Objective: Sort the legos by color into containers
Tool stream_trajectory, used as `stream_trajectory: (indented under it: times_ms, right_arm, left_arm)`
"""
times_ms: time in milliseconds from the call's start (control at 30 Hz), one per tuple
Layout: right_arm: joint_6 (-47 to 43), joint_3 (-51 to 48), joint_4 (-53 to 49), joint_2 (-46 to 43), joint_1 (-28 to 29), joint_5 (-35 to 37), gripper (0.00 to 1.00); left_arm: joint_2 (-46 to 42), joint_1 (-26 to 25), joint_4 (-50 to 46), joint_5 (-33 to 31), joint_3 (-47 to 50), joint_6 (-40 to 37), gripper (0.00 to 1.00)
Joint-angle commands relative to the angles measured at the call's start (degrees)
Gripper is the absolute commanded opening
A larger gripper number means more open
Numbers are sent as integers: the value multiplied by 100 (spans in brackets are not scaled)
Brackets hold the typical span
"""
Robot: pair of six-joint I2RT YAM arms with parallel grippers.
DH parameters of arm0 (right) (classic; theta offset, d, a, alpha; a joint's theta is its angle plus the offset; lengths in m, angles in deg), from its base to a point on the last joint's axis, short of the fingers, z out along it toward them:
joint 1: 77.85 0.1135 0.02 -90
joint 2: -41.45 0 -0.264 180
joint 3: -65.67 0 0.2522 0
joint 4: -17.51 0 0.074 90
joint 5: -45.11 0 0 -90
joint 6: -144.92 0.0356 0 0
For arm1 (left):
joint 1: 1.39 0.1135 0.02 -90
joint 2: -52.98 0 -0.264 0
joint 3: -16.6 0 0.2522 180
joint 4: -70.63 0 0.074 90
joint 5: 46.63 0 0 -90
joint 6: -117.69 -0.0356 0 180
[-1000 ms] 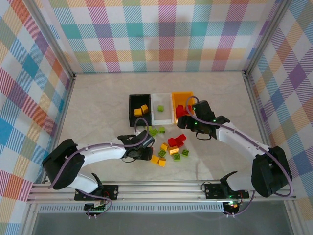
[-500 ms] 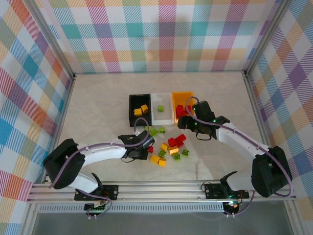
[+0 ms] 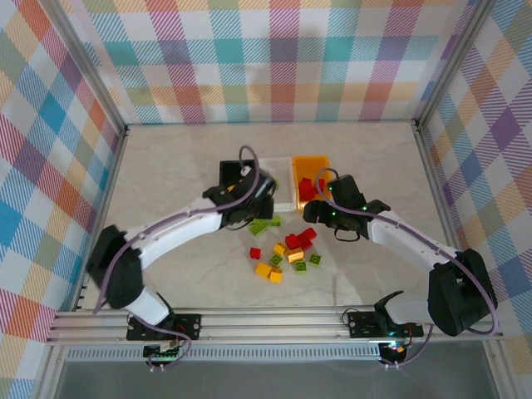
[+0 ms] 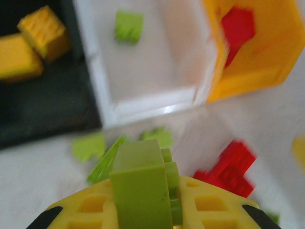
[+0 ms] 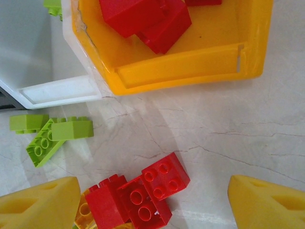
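Sharing blk bin: prob. yellow legos

Red, yellow, green legos; black bin, white bin, orange bin; pastel plaid walls

Black bin, white bin, orange bin abreast; loose legos before them; green lego in left claw.

1. Top view: left arm covers most of the black bin and the white bin's near-left corner.
2. Left wrist view: green brick is cut by the bottom edge; bins behind it are blurred.
3. Right wrist view: orange bin and its red bricks are cropped at the top.
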Motion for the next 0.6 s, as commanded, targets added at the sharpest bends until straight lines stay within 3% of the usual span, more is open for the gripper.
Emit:
stream_trajectory:
  times_ms: [0, 200, 300, 433, 567]
  right_arm:
    - [9, -99, -45, -208, 1, 125, 81]
    - [-5, -234, -61, -278, 1, 111, 82]
    - [5, -309, -1, -325, 1, 24, 82]
    - [-73, -367, 60, -385, -2, -202, 83]
    - [-108, -448, 95, -421, -4, -242, 83]
  left_arm:
    - [882, 251, 82, 247, -779, -339, 20]
    - [2229, 505, -160, 348, -2136, -409, 20]
    - [2652, 576, -349, 198, -2538, -408, 25]
    - [2783, 659, -384, 488, -2719, -336, 54]
    - [2187, 385, -91, 667, -2592, -322, 69]
